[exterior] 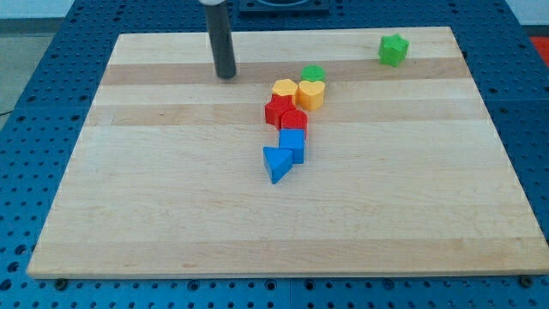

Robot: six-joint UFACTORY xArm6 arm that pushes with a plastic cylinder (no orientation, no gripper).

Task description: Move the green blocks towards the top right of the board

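Near the board's top right corner, at about one o'clock from the board's centre, sits a green star-like block (394, 50), alone and well apart from the rest. Its outline is lumpy and roughly as wide as it is tall, so no long axis or pointing direction can be made out. A second green block, round and low like a short cylinder (313, 74), lies at twelve o'clock from the centre, touching the top of a cluster; its lower edge is hidden behind the yellow pieces, and being round it points nowhere.

That cluster runs in a chain from twelve o'clock down toward six: a yellow flat hexagonal block (284, 87) and a yellow heart-shaped block (311, 94) side by side, then a red star-like block (277, 110) and a red chunky block (294, 121) whose shape is hard to tell, then a blue cube-like block (293, 142) and a blue triangular block (276, 163) with one corner toward six o'clock. Neighbours touch or overlap, hiding their shared edges.

My tip (226, 75) rests on the pale wooden board (171, 215) at about ten o'clock from the cluster, apart from every block. The rod's upper end is cut off by the view's top. It has no hand; it grips nothing.
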